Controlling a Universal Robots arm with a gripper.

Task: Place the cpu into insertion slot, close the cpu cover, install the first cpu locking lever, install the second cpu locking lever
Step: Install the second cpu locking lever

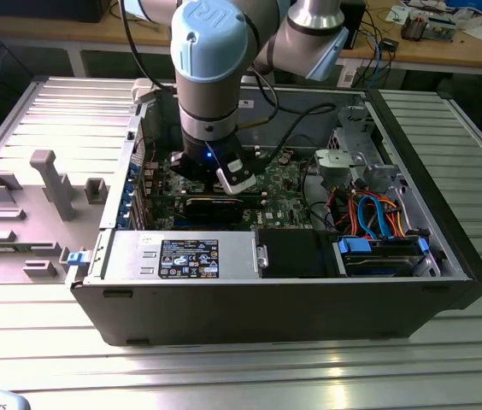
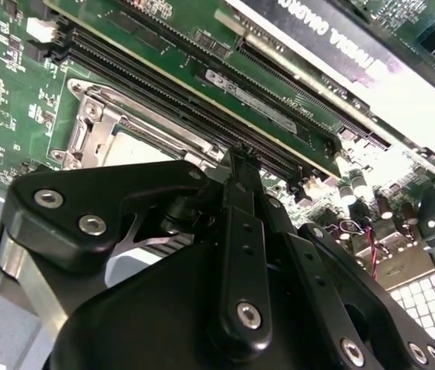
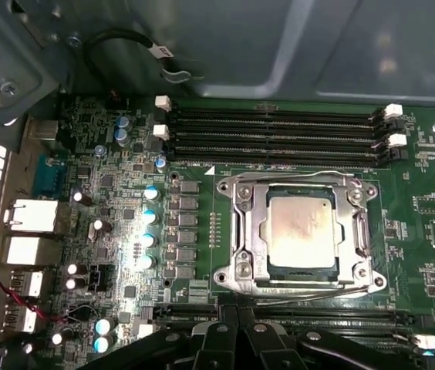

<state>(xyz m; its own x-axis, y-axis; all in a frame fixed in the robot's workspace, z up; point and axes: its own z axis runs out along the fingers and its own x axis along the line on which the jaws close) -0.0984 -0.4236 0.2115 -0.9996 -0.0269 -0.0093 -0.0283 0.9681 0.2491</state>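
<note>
In the first wrist view the cpu lies flat in the insertion slot, its silver-grey top showing through the cut-out of the cpu cover, which lies down over it. Thin wire levers run along two sides of the frame; whether they are latched I cannot tell. My gripper hovers just beside the socket, over the memory slots, fingers together and holding nothing. The second wrist view shows its black fingers closed to a point near the cover. In the exterior view the arm's wrist reaches down into the open computer case.
Long black memory slots flank the socket on both sides. A black graphics card lies across the board near the arm. Case walls, a drive cage and orange and blue cables crowd the exterior view's right.
</note>
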